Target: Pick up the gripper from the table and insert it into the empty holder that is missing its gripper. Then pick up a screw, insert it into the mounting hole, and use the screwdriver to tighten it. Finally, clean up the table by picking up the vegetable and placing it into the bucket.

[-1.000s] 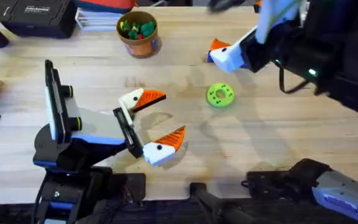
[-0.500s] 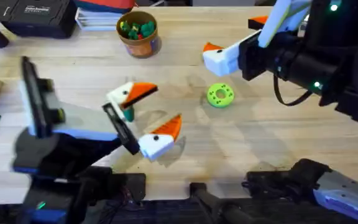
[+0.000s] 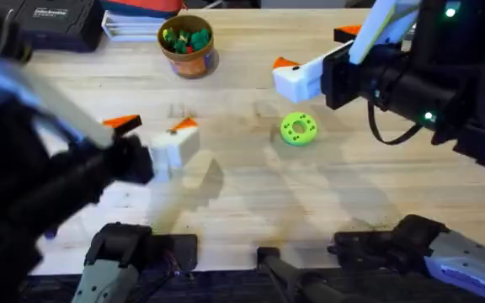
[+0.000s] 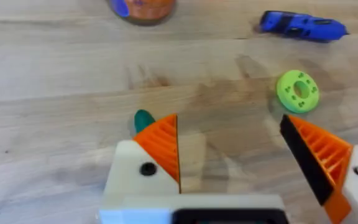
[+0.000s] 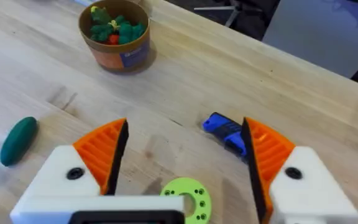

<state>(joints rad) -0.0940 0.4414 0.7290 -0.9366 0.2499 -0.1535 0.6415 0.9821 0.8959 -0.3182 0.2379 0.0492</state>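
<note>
Arms rise from the near edge of the wooden surface [image 3: 251, 194], the left one looming dark and blurred at eight o'clock in the overhead view. Its left hand [image 3: 154, 139] hangs over the surface at about nine o'clock, white fingers spread wide with nothing between the orange pads [image 4: 163, 146]; in its wrist view the vegetable [image 4: 143, 119] lies flat on the wood, just beyond one pad. Farther out, near the centre, lies a lime-green disc [image 3: 298, 129] with holes. The right hand [image 3: 314, 55] reaches in at two o'clock, likewise wide open and empty, above the disc. Past it, in the right wrist view, the screwdriver [image 5: 225, 132] lies on its side. At twelve o'clock stands the bucket [image 3: 186, 44], upright, holding small green pieces.
</note>
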